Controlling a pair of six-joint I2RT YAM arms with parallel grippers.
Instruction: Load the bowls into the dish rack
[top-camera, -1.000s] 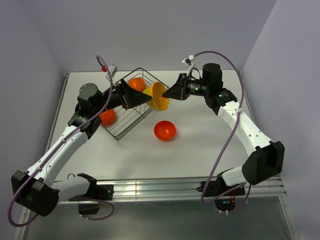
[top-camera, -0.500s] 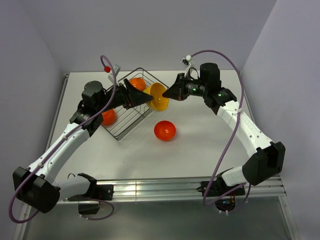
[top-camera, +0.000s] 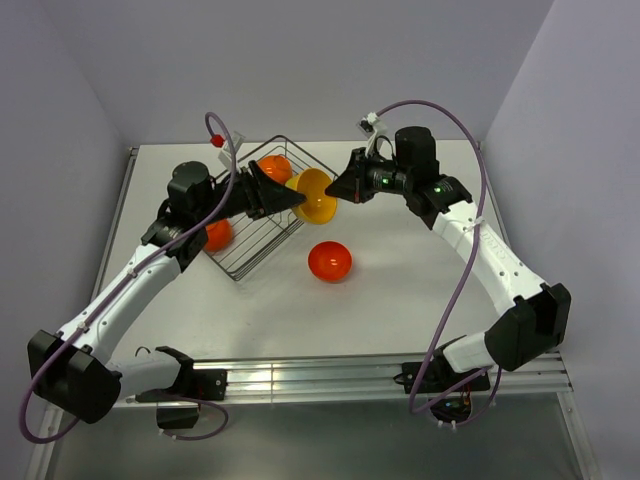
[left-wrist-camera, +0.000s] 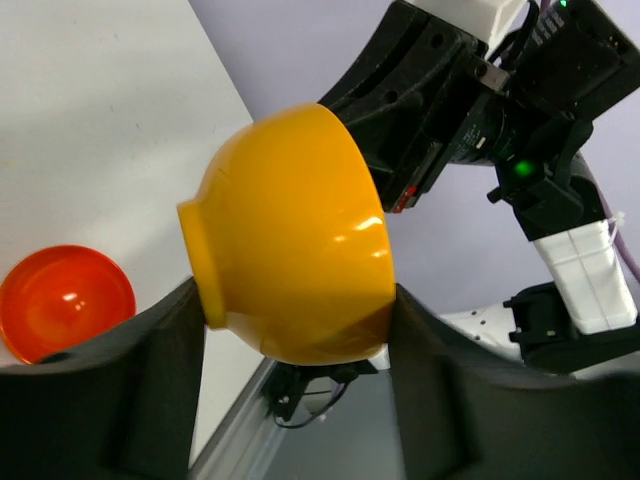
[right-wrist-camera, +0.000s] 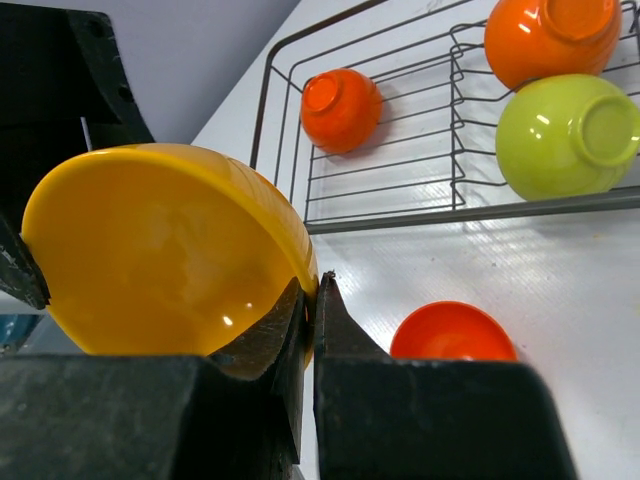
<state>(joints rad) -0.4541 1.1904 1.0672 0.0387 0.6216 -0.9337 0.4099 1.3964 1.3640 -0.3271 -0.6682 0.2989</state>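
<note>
A yellow-orange bowl (top-camera: 316, 196) hangs in the air just off the dish rack's (top-camera: 250, 262) right corner, held from both sides. My right gripper (top-camera: 341, 189) is shut on its rim (right-wrist-camera: 300, 262), one finger inside and one outside. My left gripper (top-camera: 291, 203) spans the bowl's body (left-wrist-camera: 290, 240), and its fingers (left-wrist-camera: 165, 350) touch the rim and the wall. In the right wrist view the rack (right-wrist-camera: 400, 218) holds a lime green bowl (right-wrist-camera: 565, 135) and two orange-red bowls (right-wrist-camera: 550, 35) (right-wrist-camera: 340, 108). Another red-orange bowl (top-camera: 329, 261) sits open side up on the table.
The rack stands slanted at the table's back left, partly under my left arm. Grey walls close in the table at the back and both sides. A metal rail (top-camera: 330, 378) runs along the near edge between the arm bases.
My left gripper has pushed forward and narrowed its jaws around the yellow-orange bowl. The right gripper has kept its hold and shifted the bowl slightly to the left.
</note>
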